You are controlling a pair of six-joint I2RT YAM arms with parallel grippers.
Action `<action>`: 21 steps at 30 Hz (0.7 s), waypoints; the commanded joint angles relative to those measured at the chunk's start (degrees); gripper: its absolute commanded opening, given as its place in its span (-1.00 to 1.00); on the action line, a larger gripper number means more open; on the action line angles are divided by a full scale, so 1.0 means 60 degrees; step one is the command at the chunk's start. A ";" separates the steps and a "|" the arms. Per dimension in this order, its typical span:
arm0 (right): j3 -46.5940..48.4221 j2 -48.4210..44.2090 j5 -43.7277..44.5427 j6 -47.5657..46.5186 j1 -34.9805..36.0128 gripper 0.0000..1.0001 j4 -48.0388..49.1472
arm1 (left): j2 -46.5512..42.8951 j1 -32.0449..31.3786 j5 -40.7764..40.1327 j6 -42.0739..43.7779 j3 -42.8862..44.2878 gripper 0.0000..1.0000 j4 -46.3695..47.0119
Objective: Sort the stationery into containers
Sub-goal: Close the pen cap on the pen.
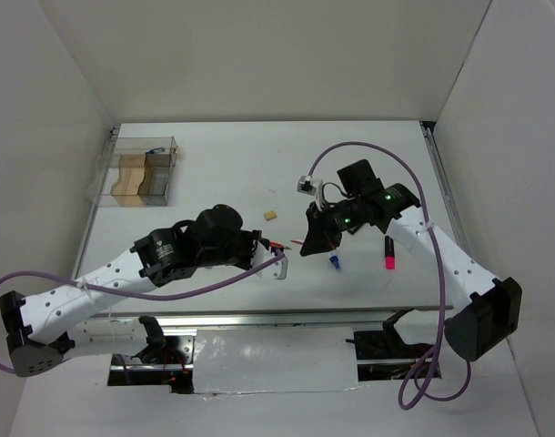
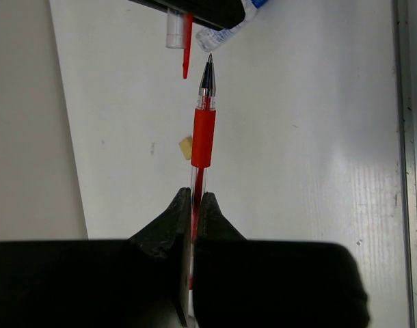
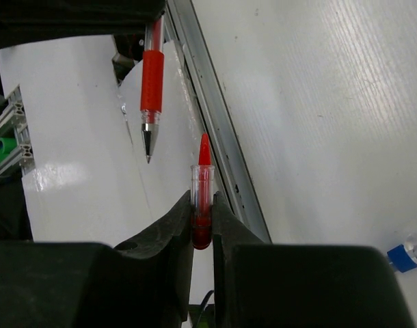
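The left arm (image 1: 123,273) reached in from the near left edge of the table (image 1: 214,173). Its jaws were closed tight on the clear barrel of the thin red pen (image 2: 203,137). The pen stuck out ahead of them, uncapped, red grip and metal tip pointing toward the right arm (image 1: 441,259).

The right jaws were pressed shut on the red pen cap (image 3: 202,195), a clear sleeve with a red clip, its open mouth turned toward the pen. In both wrist views the tip stood just short of the cap and a little to one side of it, not touching. Both were held above the table near its middle front.

Just beside the right jaws, on the near side, the clear blue-capped tube (image 1: 334,262) lay on the table. To its right, close to the right arm's forearm, lay the pink-black marker (image 1: 388,253).

Further in, a tan eraser block (image 1: 270,216) sat alone, beyond the left jaws. Beyond the right jaws was a small pale item (image 1: 305,184) that I could not identify.

At the far left corner stood the clear plastic box (image 1: 168,146), well apart from both arms. A tan block (image 1: 127,175) and a brown block (image 1: 153,175) showed side by side through its walls.
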 commanded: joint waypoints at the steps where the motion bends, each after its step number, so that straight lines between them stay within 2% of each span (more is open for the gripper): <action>1: 0.0483 -0.0231 -0.0038 0.0067 0.0143 -1.00 0.0388 | 0.0261 -0.0038 0.0324 -0.0327 0.0571 -1.00 -0.0295; 21: 0.0205 -0.0597 0.0768 -0.0152 0.0686 -1.00 0.0315 | 0.0335 -0.0024 0.0046 -0.0415 0.0396 -1.00 -0.0061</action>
